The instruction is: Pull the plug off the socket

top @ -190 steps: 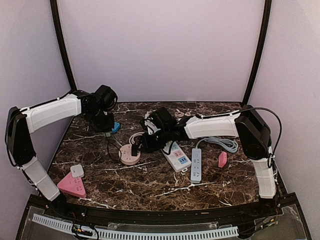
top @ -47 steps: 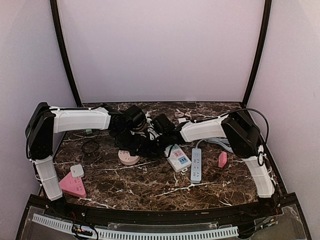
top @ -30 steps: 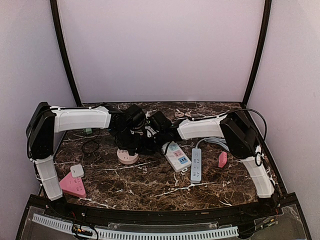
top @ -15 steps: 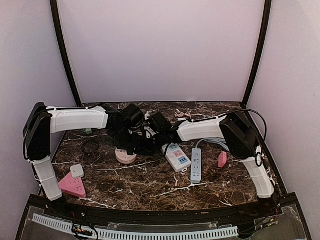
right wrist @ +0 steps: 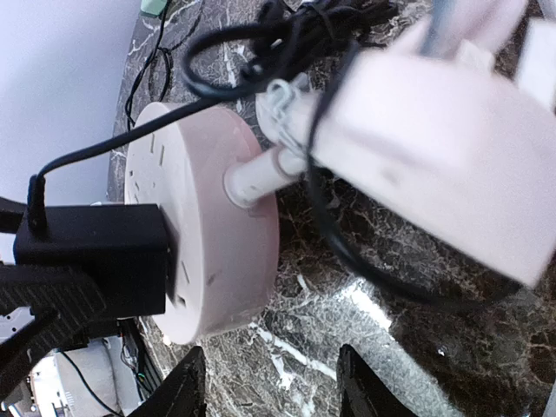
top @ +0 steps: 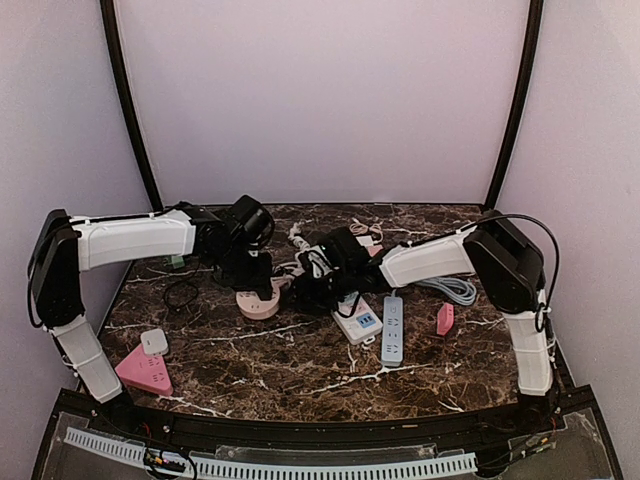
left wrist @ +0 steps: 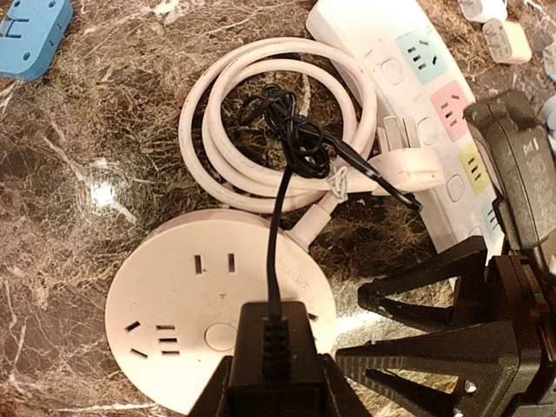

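Observation:
A round pink socket [top: 258, 303] lies on the marble table left of centre. A black plug [left wrist: 274, 352] with a thin black cord sits on the socket's top face [left wrist: 174, 304]. My left gripper [left wrist: 274, 387] is shut on the black plug, one finger on each side; from above it [top: 252, 274] hangs over the socket. In the right wrist view the plug [right wrist: 95, 256] rests against the socket's face [right wrist: 217, 234]. My right gripper [right wrist: 269, 382] is open and empty just right of the socket, and shows from above [top: 308, 290].
The socket's white cord [left wrist: 261, 130] lies coiled behind it, ending in a white plug [right wrist: 417, 148]. A white strip with coloured outlets [top: 357, 315], a grey strip [top: 391, 330] and a pink adapter [top: 445, 319] lie right. A pink triangular socket [top: 143, 372] and white cube [top: 153, 342] lie front left.
My right gripper has opened wider, close beside the socket. My left arm has shifted slightly, still over the socket, and the socket has slid a little.

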